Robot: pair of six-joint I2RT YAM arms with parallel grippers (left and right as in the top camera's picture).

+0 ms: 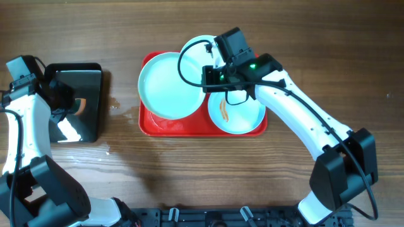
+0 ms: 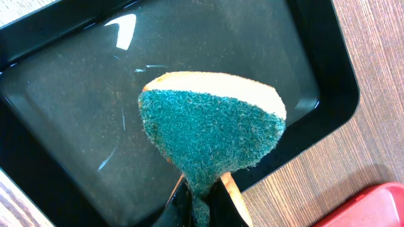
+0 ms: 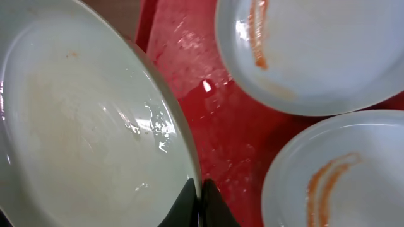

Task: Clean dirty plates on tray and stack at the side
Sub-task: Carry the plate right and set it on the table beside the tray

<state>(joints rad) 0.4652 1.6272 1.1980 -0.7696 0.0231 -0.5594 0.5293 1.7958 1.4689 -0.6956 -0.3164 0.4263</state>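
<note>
Three dirty plates sit over the red tray. My right gripper is shut on the right rim of the large left plate, which is tilted, wet and faintly smeared. The front-right plate and the back plate carry orange sauce streaks. My left gripper hangs over the black tray, shut on a sponge with a green scouring face and a pale back.
The black tray lies at the left of the wooden table, its bottom wet and shiny. Water droplets mark the wood between the two trays. The red tray's corner shows in the left wrist view.
</note>
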